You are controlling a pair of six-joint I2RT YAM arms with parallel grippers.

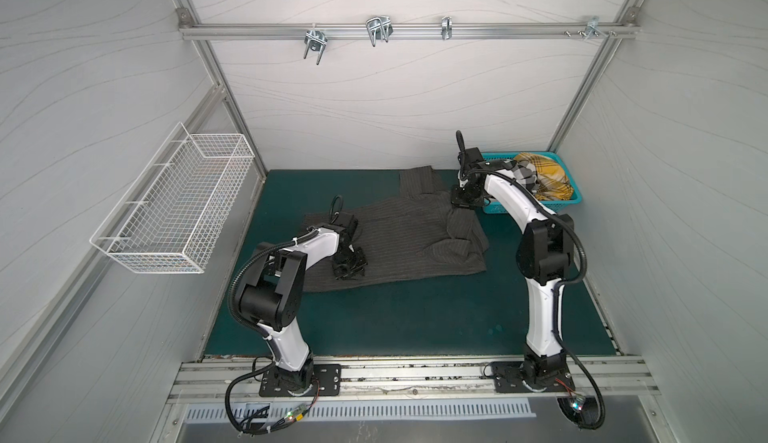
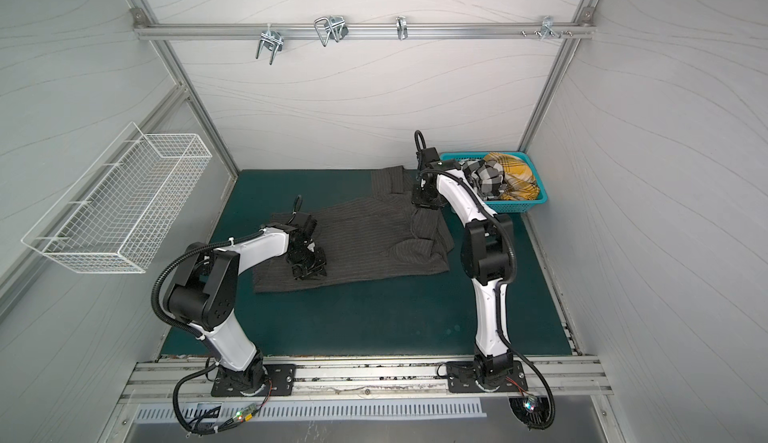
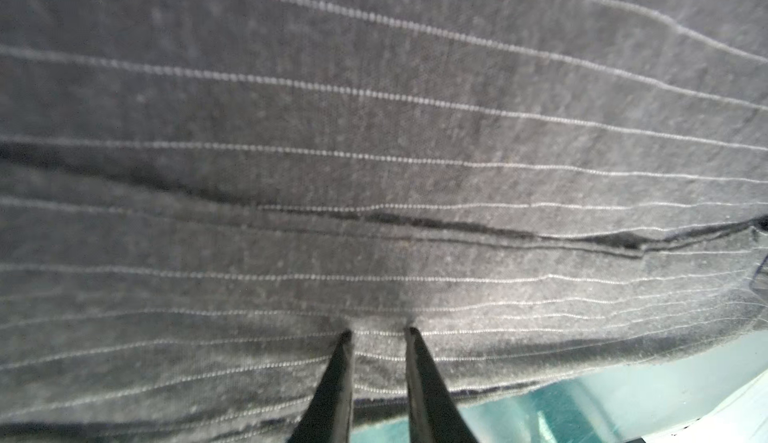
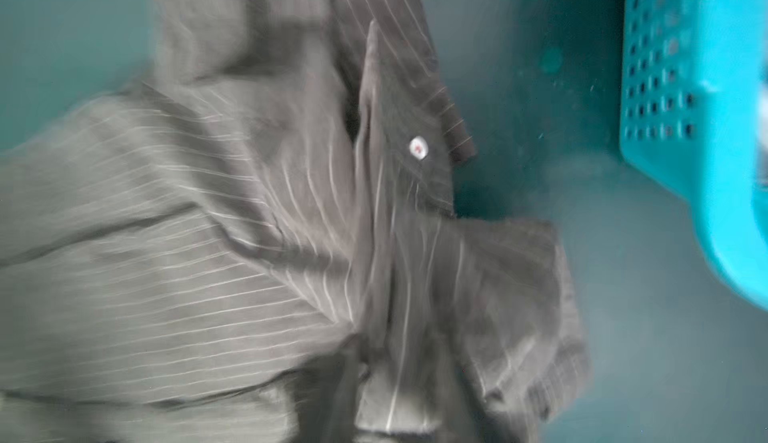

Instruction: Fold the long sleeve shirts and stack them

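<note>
Left gripper (image 3: 378, 331), narrowly parted, tips pressing the charcoal pinstripe shirt (image 1: 407, 237) at its end far from the teal basket (image 1: 557, 204). Right gripper (image 1: 465, 204), just beside the basket: spread unclear. Probably best to pinch edges cleanly and fold evenly.

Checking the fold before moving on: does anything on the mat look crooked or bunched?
Yes. The pinstriped shirt lies skewed on the mat; its side nearest the blue basket is bunched into a rumpled ridge, and one sleeve sticks out toward the back wall.
</note>
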